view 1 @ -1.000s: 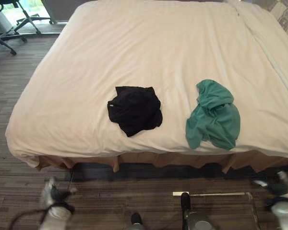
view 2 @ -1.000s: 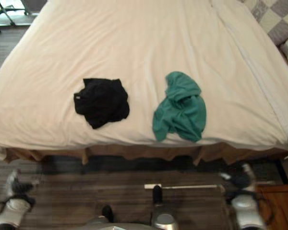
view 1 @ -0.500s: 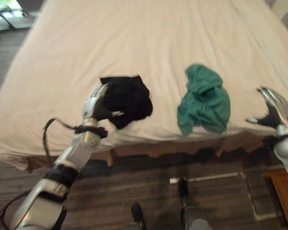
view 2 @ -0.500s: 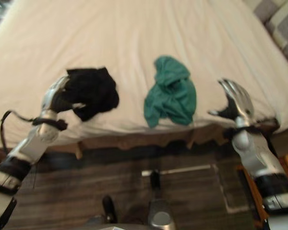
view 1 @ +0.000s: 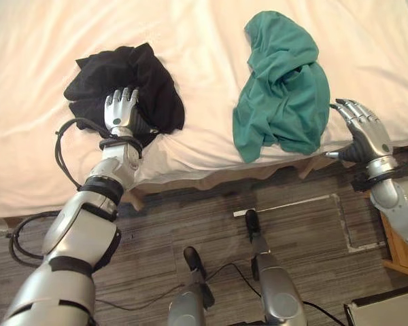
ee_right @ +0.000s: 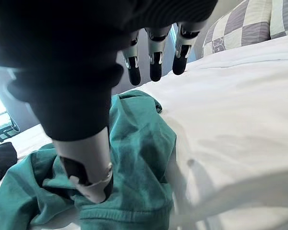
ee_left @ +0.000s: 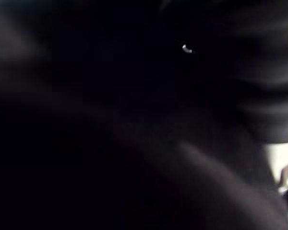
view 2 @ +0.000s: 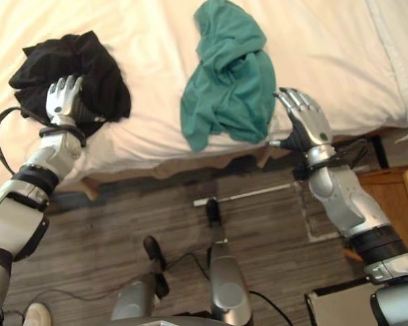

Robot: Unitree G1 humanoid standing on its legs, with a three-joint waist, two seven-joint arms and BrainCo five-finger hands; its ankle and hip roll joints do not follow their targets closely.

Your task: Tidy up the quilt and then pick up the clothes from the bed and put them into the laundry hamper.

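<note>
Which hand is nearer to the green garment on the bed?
Right. The right hand hovers open just beside the green garment, at the bed's edge. The left hand rests on the black garment, well away from the green one.

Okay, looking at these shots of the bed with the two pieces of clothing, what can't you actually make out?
- Left wrist view: almost all dark, pressed against the black garment; nothing readable.
- Left hand: seen from its back on the black garment; contact under the palm is hidden.
- Green garment: bunched, so its type is unclear.
- Right hand: open beside the green garment; touching the white quilt or not is unclear.
</note>
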